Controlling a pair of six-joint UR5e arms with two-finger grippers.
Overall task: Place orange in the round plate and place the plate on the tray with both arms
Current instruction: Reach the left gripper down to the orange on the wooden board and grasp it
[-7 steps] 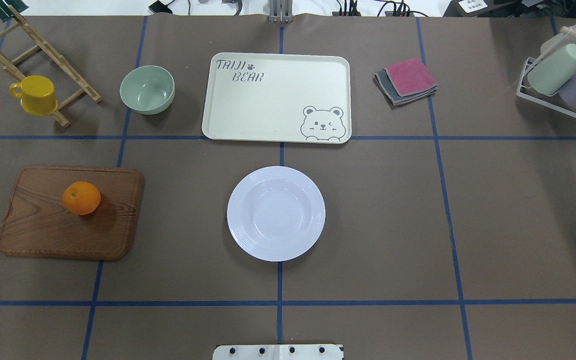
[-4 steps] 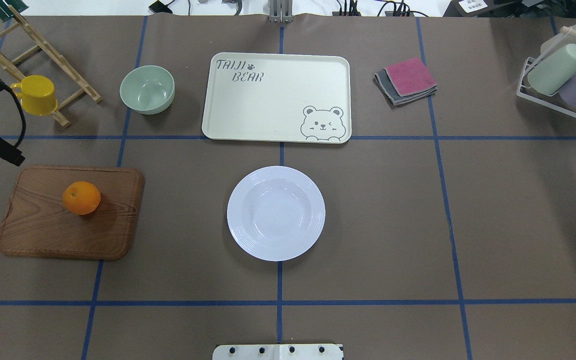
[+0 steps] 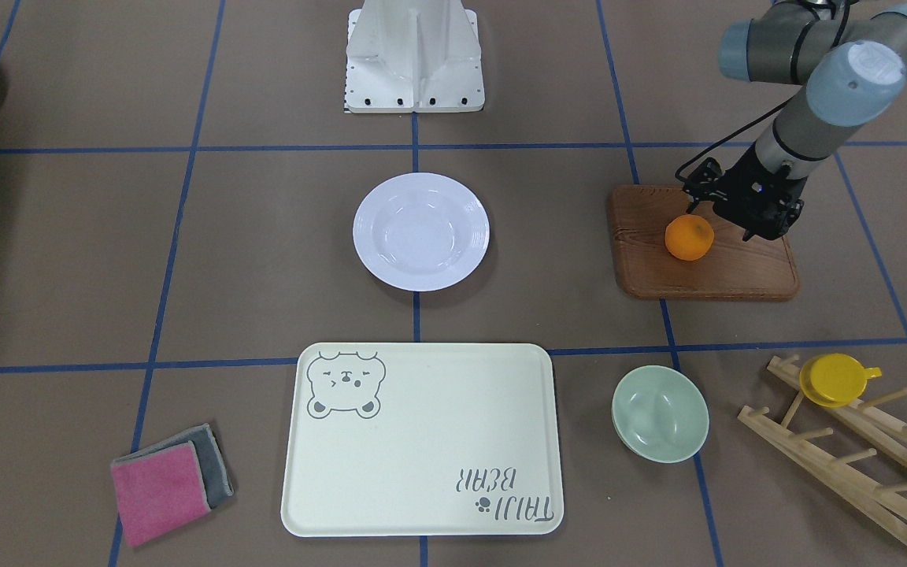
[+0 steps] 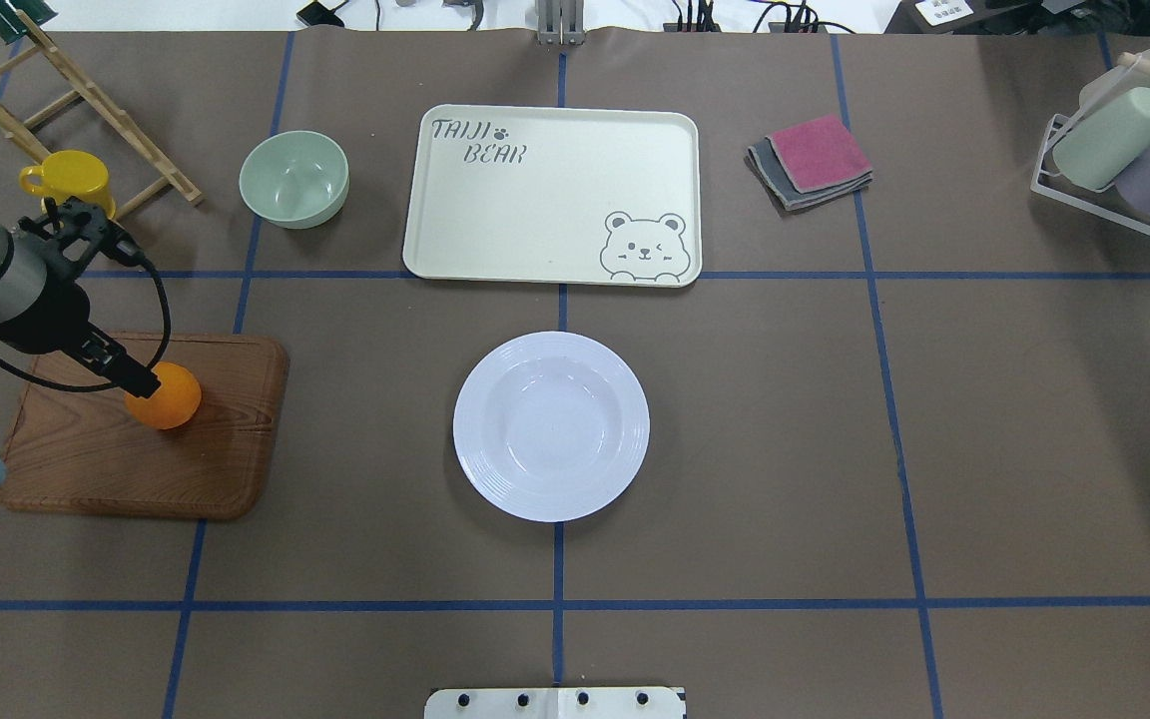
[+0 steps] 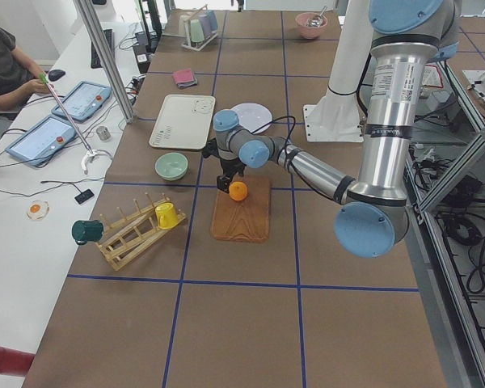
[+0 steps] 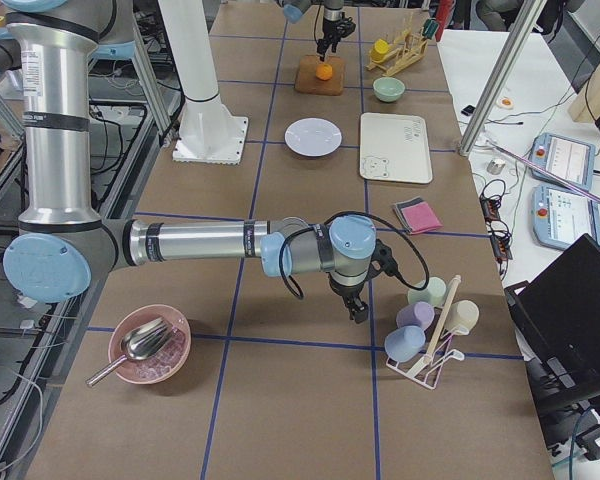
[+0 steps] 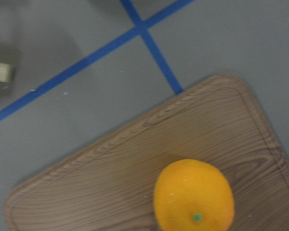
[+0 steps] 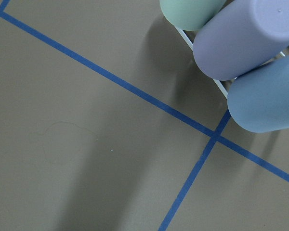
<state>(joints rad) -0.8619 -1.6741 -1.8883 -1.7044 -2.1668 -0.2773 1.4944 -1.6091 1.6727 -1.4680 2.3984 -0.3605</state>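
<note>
The orange point(image 4: 176, 404) point(image 3: 690, 239) lies on a brown wooden board point(image 4: 116, 469) at the table's left. My left gripper point(image 4: 141, 379) point(image 3: 764, 228) hangs straight down just above the orange's outer side, and whether it touches the fruit is unclear. Its fingers show edge-on, but they are open. The left wrist view holds the orange point(image 7: 193, 197) at its lower edge and no fingers. The white round plate point(image 4: 551, 426) sits bare at the centre, with the cream bear tray point(image 4: 545, 200) beyond it. My right gripper point(image 6: 360, 310) shows only in the exterior right view, its fingers open.
A pale green bowl point(image 4: 293, 180) stands left of the tray, and folded pink and grey cloths point(image 4: 813, 160) lie to its right. A wooden rack with a yellow cup point(image 4: 71, 188) is at the far left. A wire rack of pastel cups point(image 4: 1124, 160) is at the far right.
My left arm has come in from the left edge of the overhead view and now hangs over the board at the orange. Nothing on the table has moved.
</note>
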